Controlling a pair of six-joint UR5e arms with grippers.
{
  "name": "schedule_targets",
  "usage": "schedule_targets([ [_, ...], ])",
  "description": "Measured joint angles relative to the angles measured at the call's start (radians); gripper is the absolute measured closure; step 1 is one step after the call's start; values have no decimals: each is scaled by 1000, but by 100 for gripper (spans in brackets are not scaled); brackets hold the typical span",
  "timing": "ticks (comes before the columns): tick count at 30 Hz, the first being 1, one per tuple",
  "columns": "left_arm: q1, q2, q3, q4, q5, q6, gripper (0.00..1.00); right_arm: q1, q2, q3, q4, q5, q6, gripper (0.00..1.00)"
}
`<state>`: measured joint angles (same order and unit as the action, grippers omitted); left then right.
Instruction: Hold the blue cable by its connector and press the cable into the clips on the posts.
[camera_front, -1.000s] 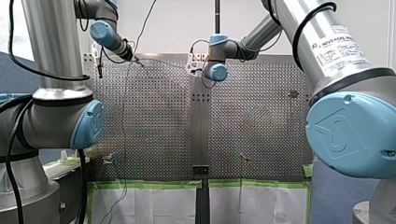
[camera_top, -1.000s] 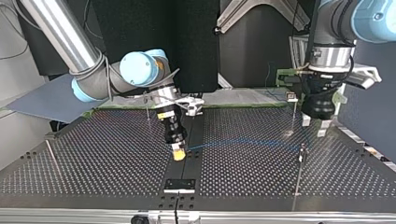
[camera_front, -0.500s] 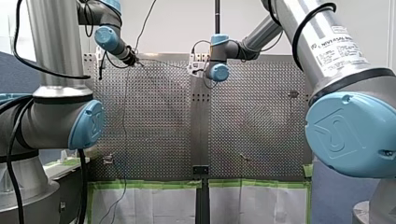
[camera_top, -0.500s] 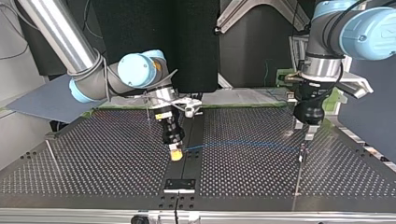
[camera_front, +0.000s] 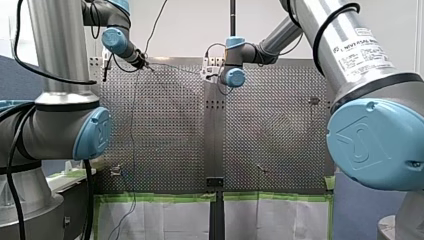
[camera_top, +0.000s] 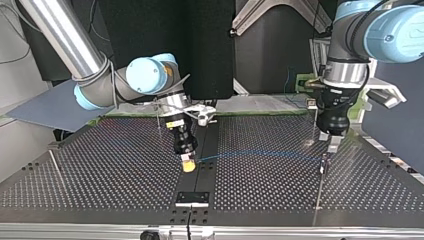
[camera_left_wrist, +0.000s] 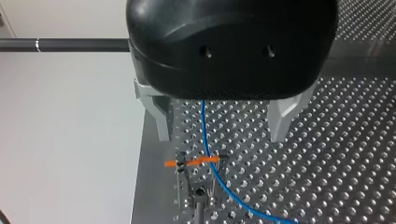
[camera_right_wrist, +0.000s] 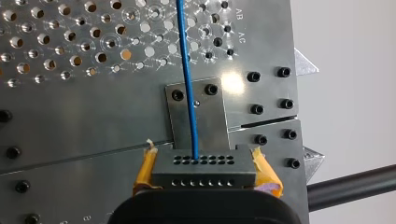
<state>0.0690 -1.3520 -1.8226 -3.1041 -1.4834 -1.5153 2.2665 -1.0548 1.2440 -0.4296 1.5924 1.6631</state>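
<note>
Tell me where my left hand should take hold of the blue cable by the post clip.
Probably the straight stretch of blue cable just before the orange clip, coming down from above: it lies between the open fingers of the left hand, and the right hand holds the connector, stretching it.

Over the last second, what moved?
My left end effector swung toward the top view's left, closing on the post, and turned. It is open and holds nothing, with the blue cable running between its fingers. My right end effector barely shifted and is still shut on the connector. The cable's line is unchanged.
</note>
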Motion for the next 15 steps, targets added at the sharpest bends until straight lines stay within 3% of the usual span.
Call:
schedule_targets([
  [15,-6,2,-1,-1,-14,6,1,0,1,1,3,-1,0,100],
])
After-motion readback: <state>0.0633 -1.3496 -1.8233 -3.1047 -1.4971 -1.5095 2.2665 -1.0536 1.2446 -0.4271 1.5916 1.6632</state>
